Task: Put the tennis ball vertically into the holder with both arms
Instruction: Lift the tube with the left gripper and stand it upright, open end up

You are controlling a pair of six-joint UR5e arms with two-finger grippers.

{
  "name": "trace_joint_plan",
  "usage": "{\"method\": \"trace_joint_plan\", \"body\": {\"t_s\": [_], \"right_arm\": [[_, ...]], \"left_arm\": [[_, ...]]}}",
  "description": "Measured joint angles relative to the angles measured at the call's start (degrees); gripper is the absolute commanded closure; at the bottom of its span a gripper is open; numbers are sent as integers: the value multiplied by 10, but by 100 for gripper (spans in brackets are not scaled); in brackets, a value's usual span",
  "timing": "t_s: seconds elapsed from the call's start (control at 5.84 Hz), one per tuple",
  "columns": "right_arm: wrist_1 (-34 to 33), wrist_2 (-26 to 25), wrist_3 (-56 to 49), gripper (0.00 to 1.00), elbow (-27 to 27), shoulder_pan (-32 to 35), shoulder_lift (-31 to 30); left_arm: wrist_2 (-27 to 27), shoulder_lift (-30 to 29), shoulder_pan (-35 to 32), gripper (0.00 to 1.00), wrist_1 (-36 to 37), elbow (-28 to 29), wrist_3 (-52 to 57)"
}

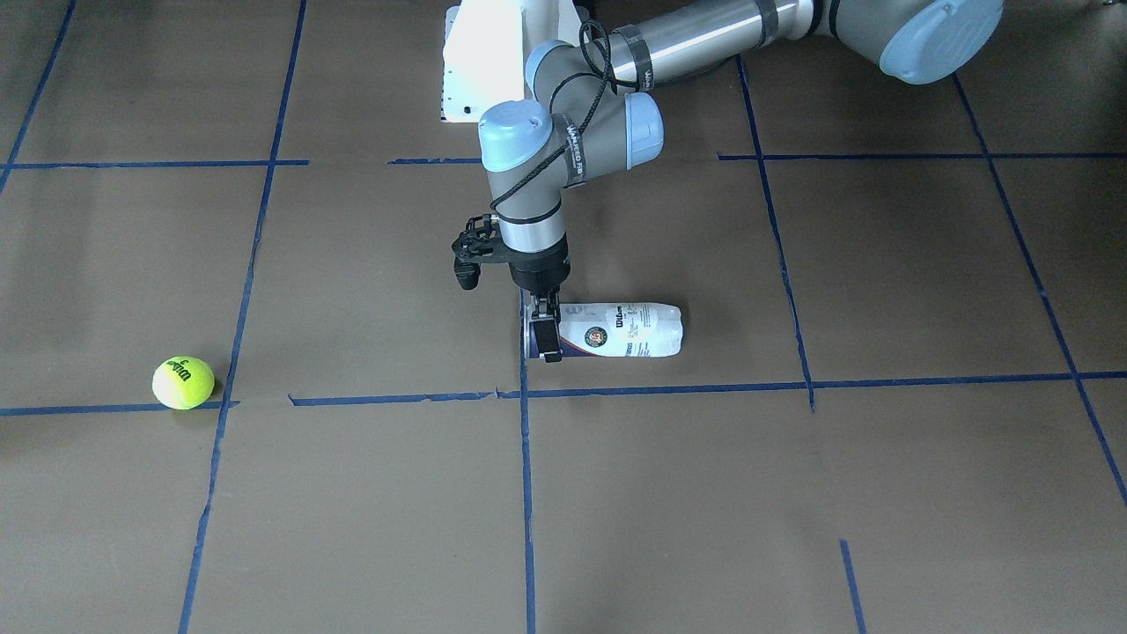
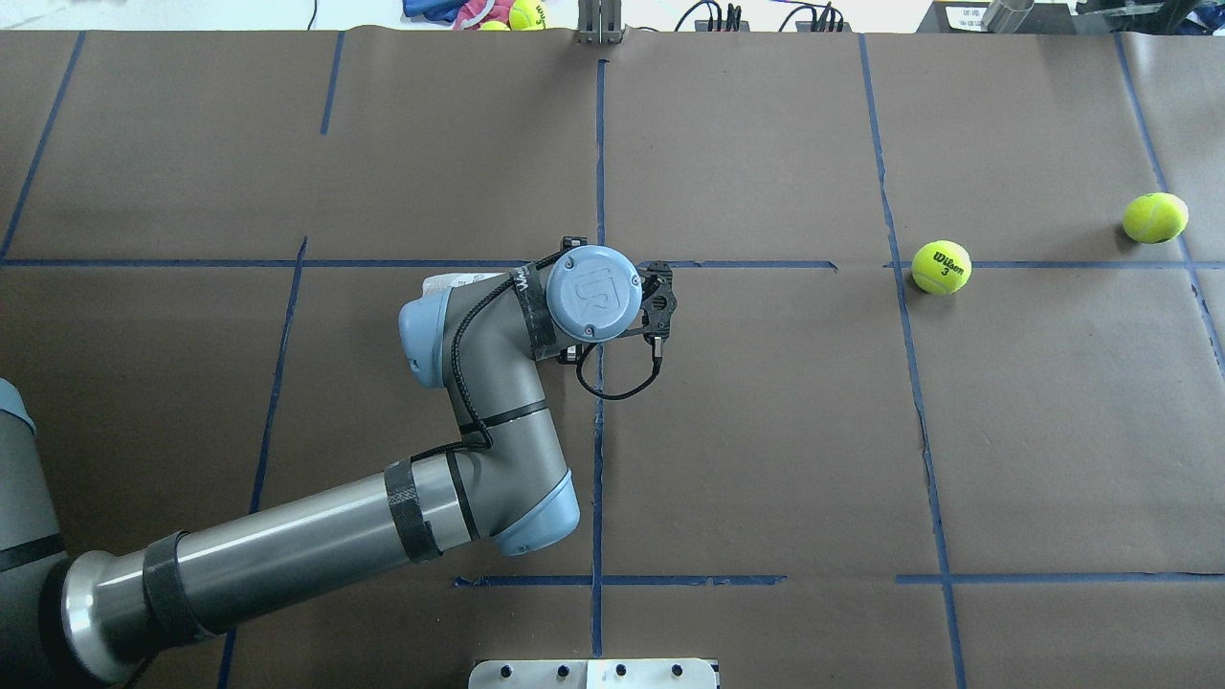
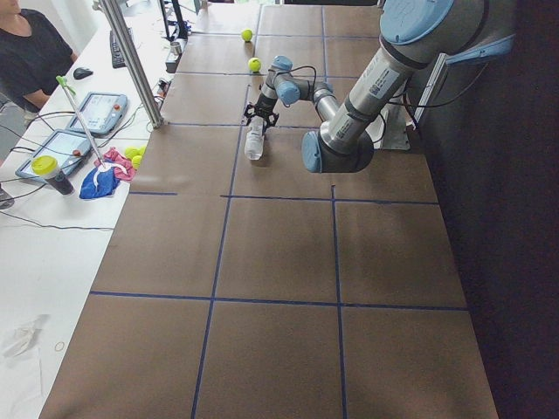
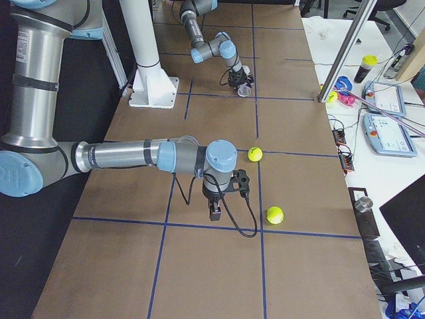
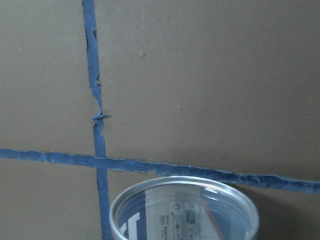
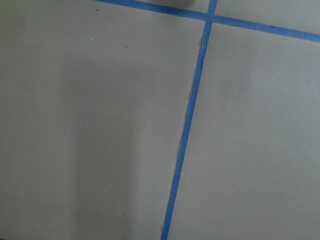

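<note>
The holder [image 1: 625, 330] lies on its side on the surface [image 1: 792, 511], well apart from the ball [image 1: 183, 382]. The left claw [image 1: 548, 333] straddles the holder's open end; it does not squeeze yet, and I cannot tell whether it is closing. The right claw [image 4: 215, 214] hangs above the surface, its opening unreadable. The holder looks light, thin-walled and slick, so take it beside the stiff rim. The ball is fuzzy, springy and apt to roll; pinch across its middle.

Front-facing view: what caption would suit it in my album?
Left gripper at the mouth of a can lying on its side; a tennis ball sits apart.
</note>
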Motion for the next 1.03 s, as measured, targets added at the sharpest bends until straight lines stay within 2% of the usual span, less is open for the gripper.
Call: {"method": "trace_joint_plan", "body": {"t_s": [0.51, 0.86, 1.03], "right_arm": [[0, 0, 0, 0, 2, 0, 2], [0, 0, 1, 0, 6, 0, 4], [0, 0, 1, 0, 8, 0, 5]], "left_arm": [[2, -1, -2, 22, -19, -5, -2], [1, 4, -20, 22, -110, -60, -78], [0, 11, -29, 22, -190, -84, -157]]}}
